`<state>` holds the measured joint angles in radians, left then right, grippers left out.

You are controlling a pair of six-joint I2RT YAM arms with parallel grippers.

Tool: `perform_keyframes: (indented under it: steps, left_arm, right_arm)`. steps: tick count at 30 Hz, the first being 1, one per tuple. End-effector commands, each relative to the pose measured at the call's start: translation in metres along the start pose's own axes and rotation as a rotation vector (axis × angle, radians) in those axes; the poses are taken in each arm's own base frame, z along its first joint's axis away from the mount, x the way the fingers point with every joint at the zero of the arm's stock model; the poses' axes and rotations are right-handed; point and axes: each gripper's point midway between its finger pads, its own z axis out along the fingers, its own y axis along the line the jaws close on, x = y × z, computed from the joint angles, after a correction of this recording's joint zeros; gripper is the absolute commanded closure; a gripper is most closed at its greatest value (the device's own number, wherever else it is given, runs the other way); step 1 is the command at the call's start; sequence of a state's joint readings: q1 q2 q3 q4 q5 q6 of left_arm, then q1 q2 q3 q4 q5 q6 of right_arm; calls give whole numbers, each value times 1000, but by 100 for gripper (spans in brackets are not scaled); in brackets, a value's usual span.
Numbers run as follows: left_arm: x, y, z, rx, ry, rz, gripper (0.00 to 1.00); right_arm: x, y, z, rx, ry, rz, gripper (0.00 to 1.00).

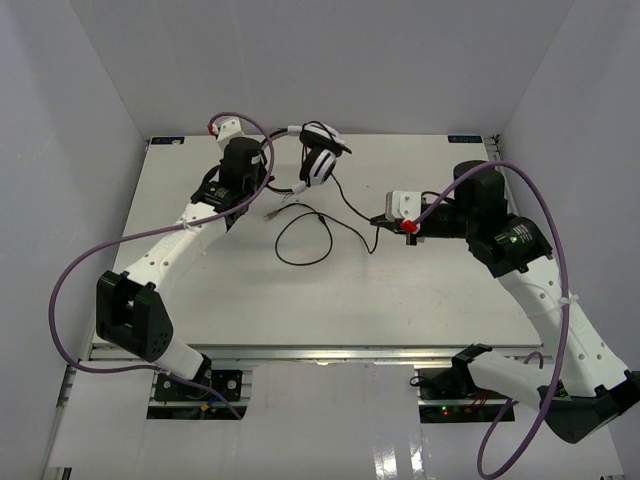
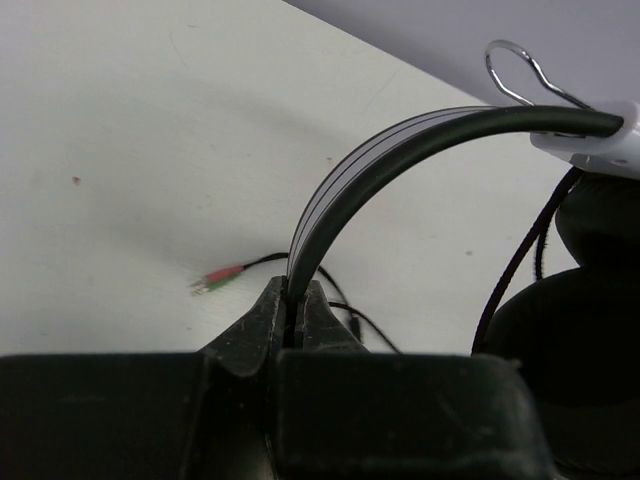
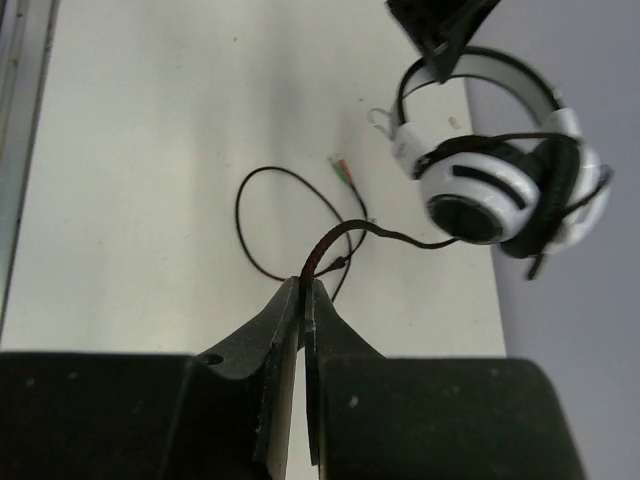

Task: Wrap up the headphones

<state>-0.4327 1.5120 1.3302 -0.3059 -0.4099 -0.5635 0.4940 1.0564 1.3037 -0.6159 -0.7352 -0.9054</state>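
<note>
A thin black cable [image 3: 325,244] lies looped on the white desk [image 1: 420,300], nearer than the white over-ear headphones with black ear pads [image 1: 319,160]. Near-right of the headphones, the right end effector [image 3: 303,287] is pinched shut on the cable's braided stretch. Farther back, the left end effector [image 2: 297,300] is clamped on their black-and-white headband [image 2: 380,155], the headphones held up above the far part of the desk.
</note>
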Motion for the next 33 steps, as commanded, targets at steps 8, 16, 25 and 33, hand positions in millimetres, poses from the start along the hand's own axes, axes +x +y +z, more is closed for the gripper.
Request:
perform_keyframes:
  steps: [8,16,25,33]
  left_arm:
    - [-70,-81,-12,164,-28,-581,100]
    - [-31,-115,24,65,-53,-426,100]
    - [31,-94,31,49,-45,-14,100]
    - [44,-90,-2,255,-52,217,100]
  right_arm:
    - [30,45,17,-136,67,-40,92]
    - [8,-1,13,5,115,-134,92]
    - [2,-81,-24,368,265,-198,92]
    - [23,-111,-32,501,301,-119,92]
